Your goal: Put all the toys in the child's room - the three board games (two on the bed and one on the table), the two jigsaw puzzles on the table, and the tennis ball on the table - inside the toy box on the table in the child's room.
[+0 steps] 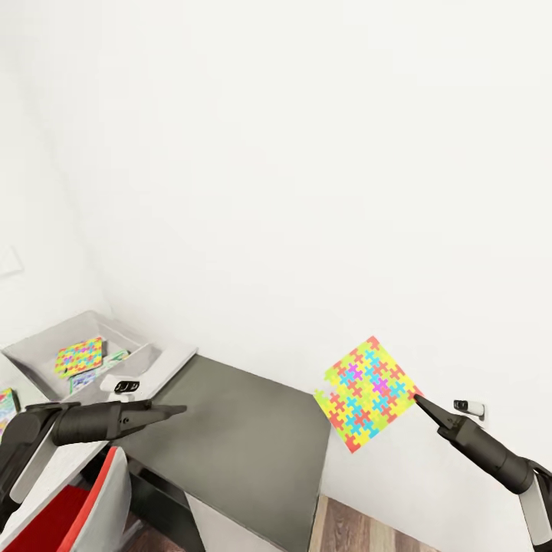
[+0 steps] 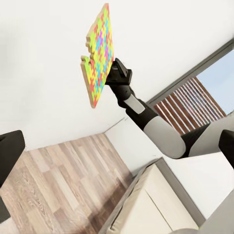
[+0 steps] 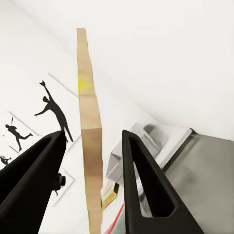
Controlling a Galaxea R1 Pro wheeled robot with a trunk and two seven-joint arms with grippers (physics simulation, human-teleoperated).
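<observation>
Right fingers pinch a jigsaw puzzle in the air; left fingers are spread wide open, holding nothing.

The right gripper (image 1: 420, 402) clamps one corner of the jigsaw puzzle (image 1: 368, 392), which stands on edge between its fingers (image 3: 141, 185), raised off to the side of the dark cabinet top (image 1: 238, 437). The left gripper (image 1: 178, 411) points over that top. Behind the left fingers, the toy box (image 1: 46, 341) sits on the table (image 1: 165, 360), with a second jigsaw puzzle (image 1: 78, 356) inside.
</observation>
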